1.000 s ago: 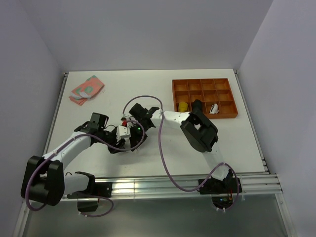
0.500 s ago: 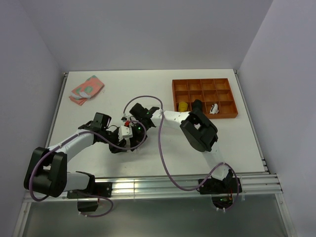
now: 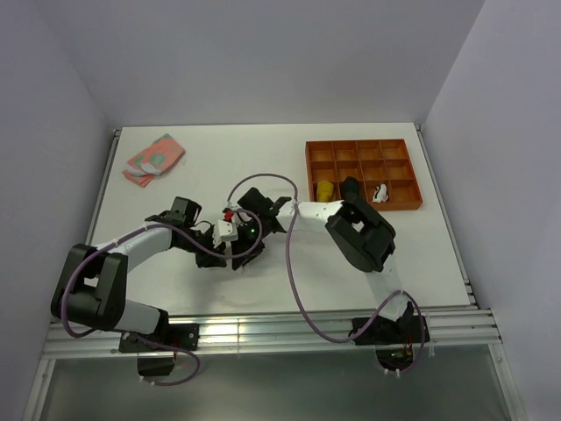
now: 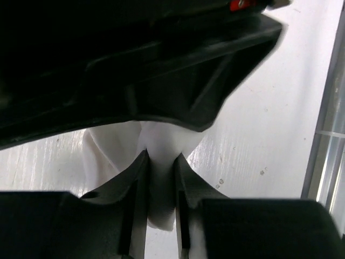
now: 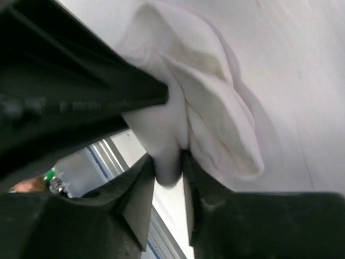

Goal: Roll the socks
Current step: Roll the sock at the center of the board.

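Observation:
A plain white sock (image 4: 110, 148) lies bunched on the white table. My left gripper (image 4: 160, 157) is shut on a fold of it, with fabric pinched between the two black fingers. My right gripper (image 5: 168, 156) is opening on another fold of the same sock (image 5: 210, 113). In the top view the two grippers meet at the table's middle, left gripper (image 3: 226, 250) and right gripper (image 3: 252, 228) almost touching. The sock is hidden under them there. No striped flat sock is in view.
An orange compartment tray (image 3: 399, 174) stands at the back right, holding a yellow bundle (image 3: 325, 189) and a small white and black bundle (image 3: 379, 193). A pink and green folded cloth (image 3: 153, 158) lies at the back left. A purple cable (image 3: 289, 263) loops over the table.
My left arm has swung its elbow forward and right, lowering the gripper a little. The right gripper has stayed in place. The left has closed on the sock, and the right is opening.

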Controlling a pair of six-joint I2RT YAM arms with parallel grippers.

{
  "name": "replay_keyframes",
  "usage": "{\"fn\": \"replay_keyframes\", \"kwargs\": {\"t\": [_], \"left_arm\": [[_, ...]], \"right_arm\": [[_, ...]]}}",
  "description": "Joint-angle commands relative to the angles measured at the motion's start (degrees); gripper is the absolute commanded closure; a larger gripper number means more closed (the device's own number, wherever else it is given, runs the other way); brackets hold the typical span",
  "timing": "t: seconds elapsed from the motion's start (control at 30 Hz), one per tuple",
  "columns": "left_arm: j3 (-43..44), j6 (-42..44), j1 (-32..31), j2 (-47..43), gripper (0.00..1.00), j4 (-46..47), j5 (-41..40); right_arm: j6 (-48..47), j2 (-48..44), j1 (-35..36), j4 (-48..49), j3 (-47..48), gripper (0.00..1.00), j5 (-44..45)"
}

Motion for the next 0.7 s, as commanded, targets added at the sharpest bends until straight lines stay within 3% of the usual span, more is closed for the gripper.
{"fn": "replay_keyframes", "kwargs": {"t": [0.0, 0.1, 0.2, 0.43, 0.67], "left_arm": [[1.22, 0.28, -0.45, 2.63, 0.89, -3.28, 0.31], [3.41, 1.59, -0.45, 5.44, 0.96, -7.4, 0.83], [6.31, 2.47, -0.45, 8.87, 1.0, -11.08, 0.13], [11.41, 4.23, -0.45, 14.23, 1.0, -18.21, -0.84], [18.62, 3.36, -0.45, 19.24, 1.0, -26.56, -1.28]], "right_arm": [[3.56, -4.08, 0.08, 4.45, -6.97, 0.64, 9.88], [6.63, -9.88, 0.17, 13.13, -14.26, 0.52, 14.28], [9.53, -16.82, 0.25, 19.82, -22.09, 0.45, 18.65], [14.02, -32.03, 1.31, 30.3, -37.72, 0.44, 31.21], [8.94, -41.36, 11.21, 28.29, -39.16, 0.44, 52.31]]}}
